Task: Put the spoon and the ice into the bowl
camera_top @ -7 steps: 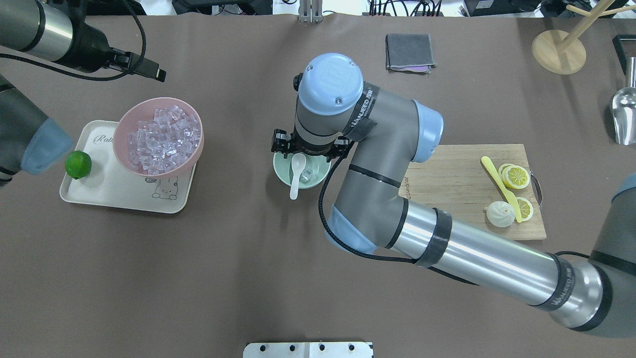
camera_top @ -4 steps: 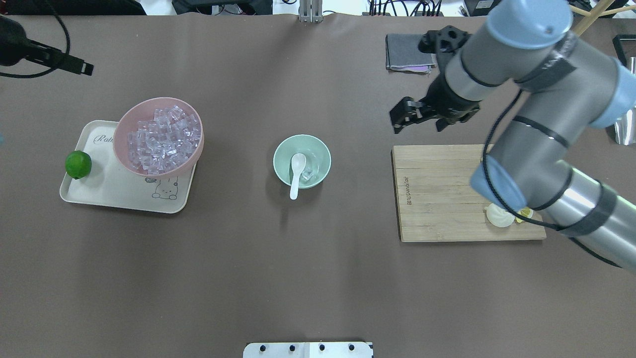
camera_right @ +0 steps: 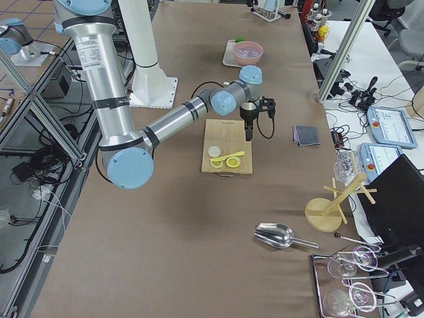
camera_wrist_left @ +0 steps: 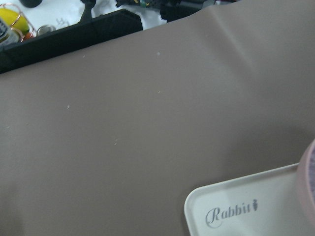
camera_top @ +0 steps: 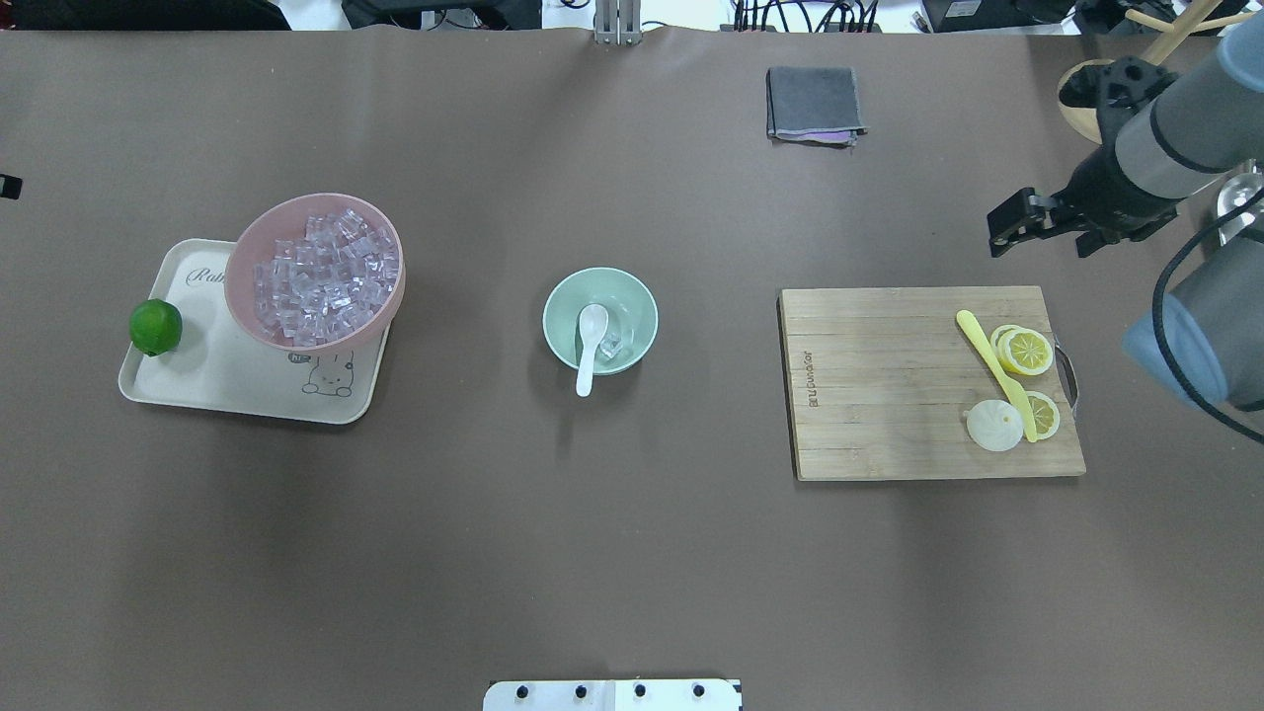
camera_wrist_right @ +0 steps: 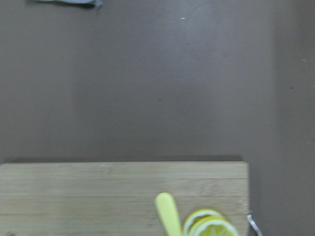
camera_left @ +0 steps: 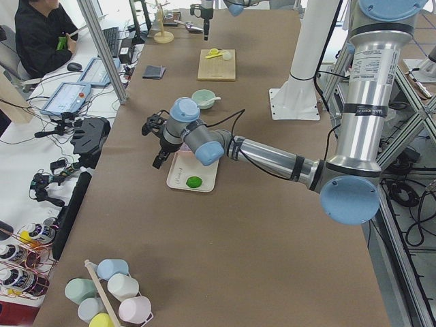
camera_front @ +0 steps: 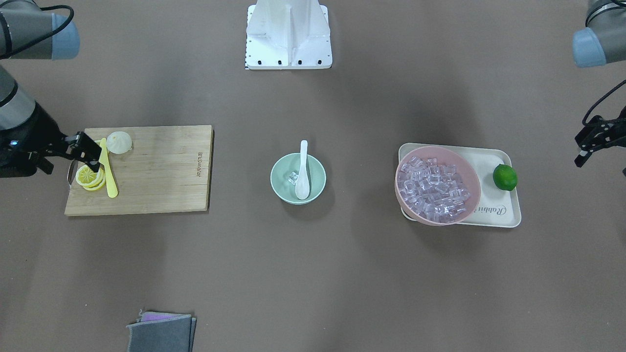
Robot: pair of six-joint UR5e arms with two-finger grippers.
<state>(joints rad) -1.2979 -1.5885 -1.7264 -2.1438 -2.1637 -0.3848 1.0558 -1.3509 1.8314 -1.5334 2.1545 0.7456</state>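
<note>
The mint-green bowl (camera_top: 632, 296) (camera_front: 281, 168) stands at the table's middle. The white spoon (camera_top: 590, 341) (camera_front: 303, 171) lies in it, scoop inside and handle over the rim. One clear ice cube (camera_top: 612, 346) (camera_front: 292, 177) sits in the bowl beside the scoop. Many more ice cubes (camera_top: 318, 276) fill the pink bowl (camera_top: 380, 212) on the left. My right gripper (camera_top: 1045, 242) (camera_front: 66, 156) hangs open and empty beyond the cutting board's far right corner. My left gripper (camera_front: 601, 151) is open and empty, past the tray at the table's left end.
A cream tray (camera_top: 227, 385) bears the pink bowl and a lime (camera_top: 155, 327). A wooden cutting board (camera_top: 869, 385) holds a yellow knife (camera_top: 992, 370), lemon slices (camera_top: 1025, 351) and a white bun (camera_top: 993, 426). A grey cloth (camera_top: 814, 103) lies at the far edge.
My right arm has swung from above the mint bowl out to the right, beyond the cutting board. My left gripper has withdrawn to the left edge. Spoon and ice cube stay in the bowl.
</note>
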